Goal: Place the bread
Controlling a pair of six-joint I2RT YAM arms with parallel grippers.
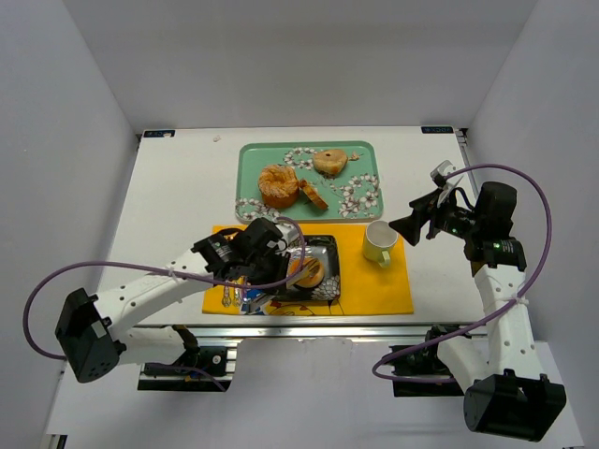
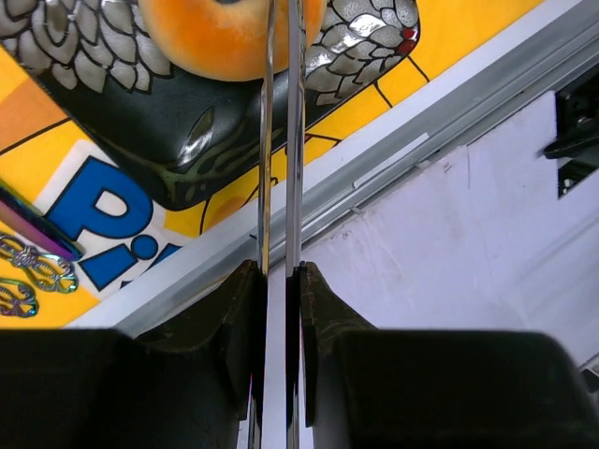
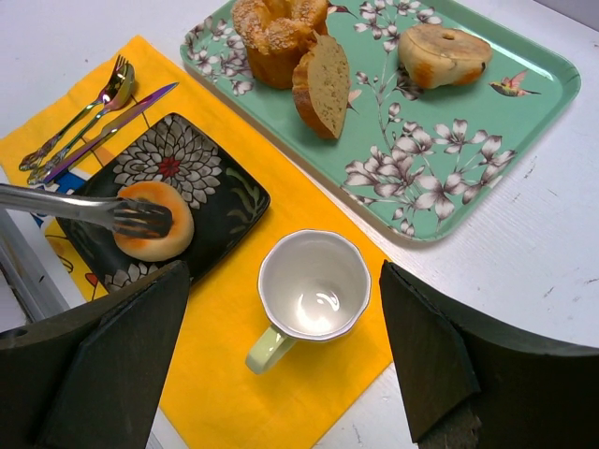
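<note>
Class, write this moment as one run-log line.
left tool: shut on tongs | tongs: tips on bread | bread: on black plate | right tool: open, empty

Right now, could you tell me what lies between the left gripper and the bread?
Metal tongs, held in the left gripper, reach to the bread on the black plate; the left wrist view shows this.

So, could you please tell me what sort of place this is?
Likely a lab bench staged as a breakfast setting: bare white walls around a white table, with a yellow placemat, a cup and a floral tray of pastries.
</note>
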